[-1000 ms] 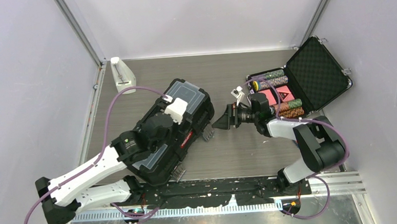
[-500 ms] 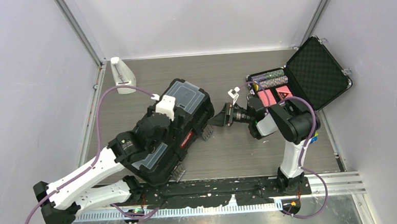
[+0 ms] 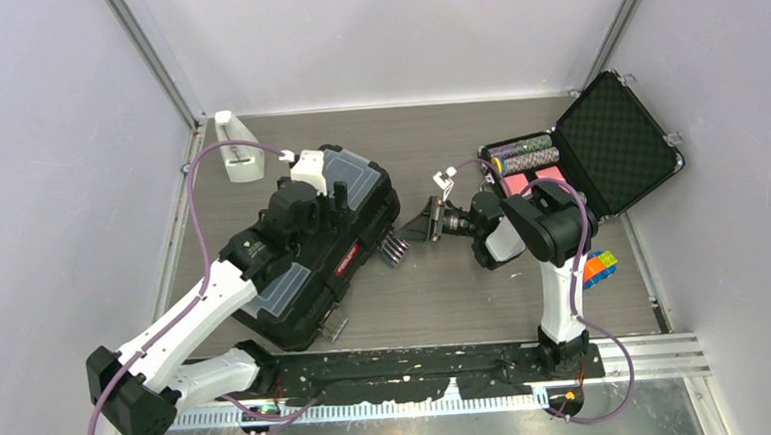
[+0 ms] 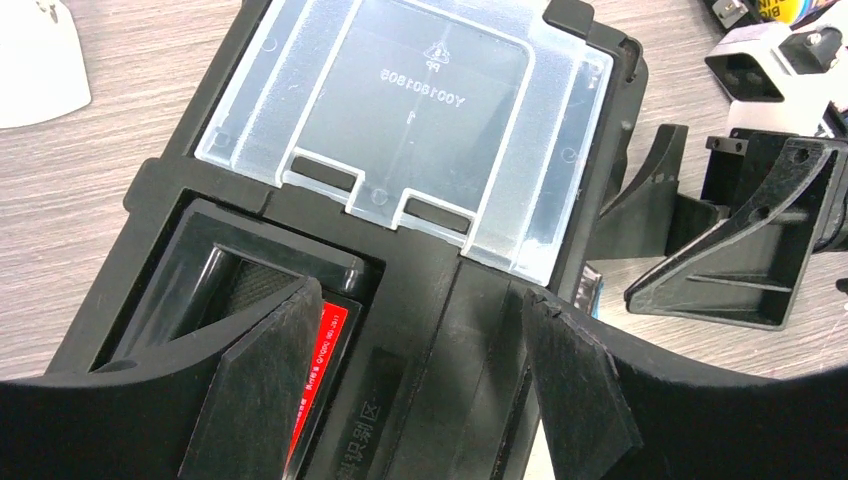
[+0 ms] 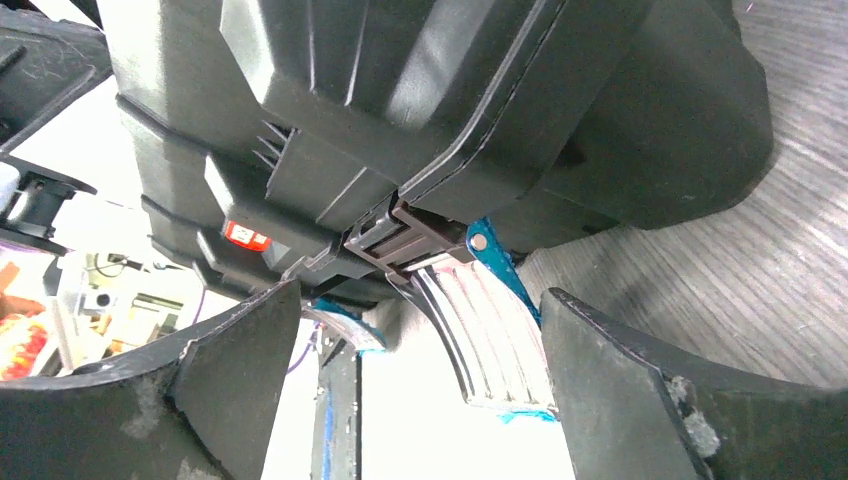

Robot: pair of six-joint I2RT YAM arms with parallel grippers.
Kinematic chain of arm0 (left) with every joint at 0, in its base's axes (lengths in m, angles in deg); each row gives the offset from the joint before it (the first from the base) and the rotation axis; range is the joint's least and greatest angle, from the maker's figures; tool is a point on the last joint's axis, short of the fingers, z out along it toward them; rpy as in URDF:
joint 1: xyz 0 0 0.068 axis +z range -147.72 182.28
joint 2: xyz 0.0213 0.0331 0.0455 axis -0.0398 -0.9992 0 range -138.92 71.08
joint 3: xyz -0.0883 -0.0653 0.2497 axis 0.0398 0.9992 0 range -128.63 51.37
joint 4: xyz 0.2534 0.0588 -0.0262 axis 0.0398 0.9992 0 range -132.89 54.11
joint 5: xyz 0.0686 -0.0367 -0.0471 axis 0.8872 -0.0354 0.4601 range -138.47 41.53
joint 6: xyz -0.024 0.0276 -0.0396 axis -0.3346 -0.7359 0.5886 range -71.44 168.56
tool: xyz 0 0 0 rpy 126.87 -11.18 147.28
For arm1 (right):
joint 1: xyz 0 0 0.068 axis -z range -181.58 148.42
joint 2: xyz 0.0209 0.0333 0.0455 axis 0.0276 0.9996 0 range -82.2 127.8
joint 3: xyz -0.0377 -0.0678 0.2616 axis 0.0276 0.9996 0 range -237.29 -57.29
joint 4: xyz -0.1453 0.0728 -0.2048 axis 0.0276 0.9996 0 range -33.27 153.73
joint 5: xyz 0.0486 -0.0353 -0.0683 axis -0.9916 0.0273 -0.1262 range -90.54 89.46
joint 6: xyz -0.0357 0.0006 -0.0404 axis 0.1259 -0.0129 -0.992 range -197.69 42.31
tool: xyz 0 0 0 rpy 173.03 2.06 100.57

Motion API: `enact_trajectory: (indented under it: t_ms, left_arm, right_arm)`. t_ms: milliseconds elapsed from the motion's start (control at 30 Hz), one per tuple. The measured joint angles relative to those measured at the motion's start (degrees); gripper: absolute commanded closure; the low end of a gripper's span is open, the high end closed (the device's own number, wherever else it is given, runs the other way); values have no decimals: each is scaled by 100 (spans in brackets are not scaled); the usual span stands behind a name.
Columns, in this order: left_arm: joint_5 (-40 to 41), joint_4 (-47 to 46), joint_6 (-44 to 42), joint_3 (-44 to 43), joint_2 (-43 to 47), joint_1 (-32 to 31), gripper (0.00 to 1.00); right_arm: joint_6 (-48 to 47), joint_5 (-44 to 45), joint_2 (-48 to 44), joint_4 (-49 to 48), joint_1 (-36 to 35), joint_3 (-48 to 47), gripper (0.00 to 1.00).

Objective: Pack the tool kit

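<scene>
— How many boxes are on the table (image 3: pixel 446 304)?

— Two. The black toolbox (image 3: pixel 366 213) lies askew at left centre of the top view, lid down. The small foam-lined case (image 3: pixel 607 141) stands open at the upper right, with poker chips (image 3: pixel 523 155) in it.

— And on the toolbox lid?

— Two clear compartments (image 3: pixel 357 174), one at each end, and one handle with a red label (image 3: pixel 349 264) between them. Along the edge facing lower right, two latches (image 3: pixel 393 249) are flipped outward.

— Where are the two arms?

— The left gripper (image 4: pixel 420 300) hangs over the middle of the lid. Its two fingers are spread wide on either side of the black centre strip, and the red label is just beside one of them. The jaws stand open; whether the pads touch the plastic I cannot tell.

— The right one?

— The right gripper (image 5: pixel 420 295) is low, at the middle of the top view, pointing at the toolbox's side. Its jaws gape, and one ribbed latch sits between the two fingers, not clamped.

— Anything else?

— One white stand (image 3: pixel 238 145) at the upper left, and one many-coloured cube (image 3: pixel 598 266) by the right arm, at the right.
</scene>
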Motion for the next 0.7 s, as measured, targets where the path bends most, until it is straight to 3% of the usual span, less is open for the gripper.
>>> enact_trajectory:
  t_ms: [267,400,700]
  left_arm:
    - [-170,68,-424,15,188,81,21]
    - [-240,216,-800,35,369,-26,21]
    - [33,146,-2288,68,527,-1915,20]
  right_arm:
    - [422,-111,26,-59,4,24,37]
    - [734,-348,20,-90,-26,20,44]
    - [1521,-734,-17,-96,-136,-199,46]
